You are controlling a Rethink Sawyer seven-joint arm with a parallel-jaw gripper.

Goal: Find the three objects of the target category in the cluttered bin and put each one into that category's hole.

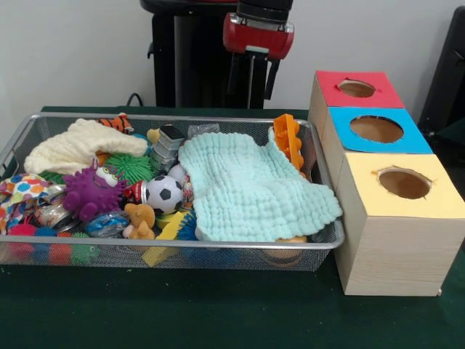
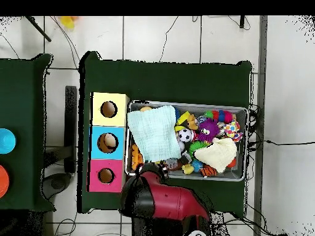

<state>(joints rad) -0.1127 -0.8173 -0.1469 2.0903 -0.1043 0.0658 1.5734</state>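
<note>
Filling the wire bin (image 1: 305, 251) below the gripper (image 1: 252, 78) is toy clutter, half covered by a mint cloth (image 1: 251, 190). Three holed boxes (image 1: 396, 218) are lined up beside it. Gripper's raised and open.

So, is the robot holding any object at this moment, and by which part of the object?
Nothing is held. The end effector hangs empty above the far rim of the wire bin, apart from the toys.

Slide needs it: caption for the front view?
Gripper hangs above a toy-filled wire bin beside three colour-topped boxes with holes.
</note>
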